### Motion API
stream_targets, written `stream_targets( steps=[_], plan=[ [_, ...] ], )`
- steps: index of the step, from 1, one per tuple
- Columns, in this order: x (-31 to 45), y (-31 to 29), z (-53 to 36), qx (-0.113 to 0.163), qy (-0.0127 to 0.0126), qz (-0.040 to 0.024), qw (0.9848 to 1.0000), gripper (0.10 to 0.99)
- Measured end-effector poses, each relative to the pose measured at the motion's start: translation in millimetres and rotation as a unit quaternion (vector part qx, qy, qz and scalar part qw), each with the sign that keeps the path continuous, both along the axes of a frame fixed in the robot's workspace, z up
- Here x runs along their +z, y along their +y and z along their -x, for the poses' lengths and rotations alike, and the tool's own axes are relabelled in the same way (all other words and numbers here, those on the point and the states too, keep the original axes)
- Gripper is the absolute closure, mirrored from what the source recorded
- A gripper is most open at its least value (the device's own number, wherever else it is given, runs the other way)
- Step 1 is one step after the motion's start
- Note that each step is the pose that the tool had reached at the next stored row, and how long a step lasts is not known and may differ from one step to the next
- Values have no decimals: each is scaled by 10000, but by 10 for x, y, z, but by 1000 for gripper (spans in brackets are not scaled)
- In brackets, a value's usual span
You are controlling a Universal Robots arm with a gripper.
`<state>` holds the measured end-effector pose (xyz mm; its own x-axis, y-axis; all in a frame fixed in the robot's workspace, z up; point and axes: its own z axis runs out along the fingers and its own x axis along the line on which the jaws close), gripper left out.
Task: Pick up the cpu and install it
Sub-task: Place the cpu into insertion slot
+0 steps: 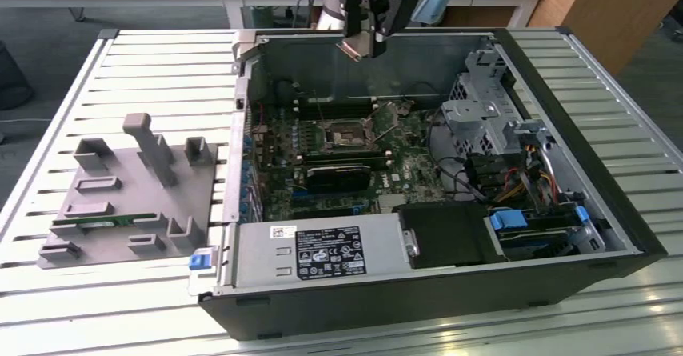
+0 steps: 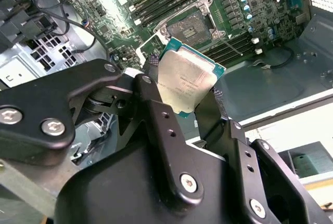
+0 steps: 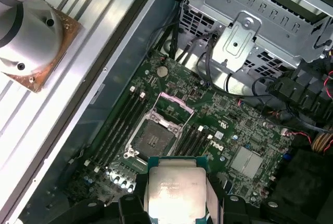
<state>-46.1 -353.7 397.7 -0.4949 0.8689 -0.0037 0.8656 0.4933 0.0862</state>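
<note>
The cpu, a small square chip with a dull silver top and green edge, sits clamped between my gripper's black fingers. The first wrist view has the cpu just short of the open, empty socket on the green motherboard. In the exterior view my gripper hangs above the open computer case's far wall, with the cpu at its tips. It is well above the socket and behind it.
The case lies open on a slatted metal table. Inside are a silver drive cage, loose cables, a power supply and a black block. A grey fixture at the exterior view's left holds a green memory stick.
</note>
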Motion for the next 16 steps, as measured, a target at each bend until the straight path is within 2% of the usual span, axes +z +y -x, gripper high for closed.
stream_targets(
  steps=[9, 16],
  plan=[
    [-1, 0, 0, -312, 0, 0, 9995, 557],
    [-3, 0, 0, -674, 0, 1, 9977, 557]
  ],
)
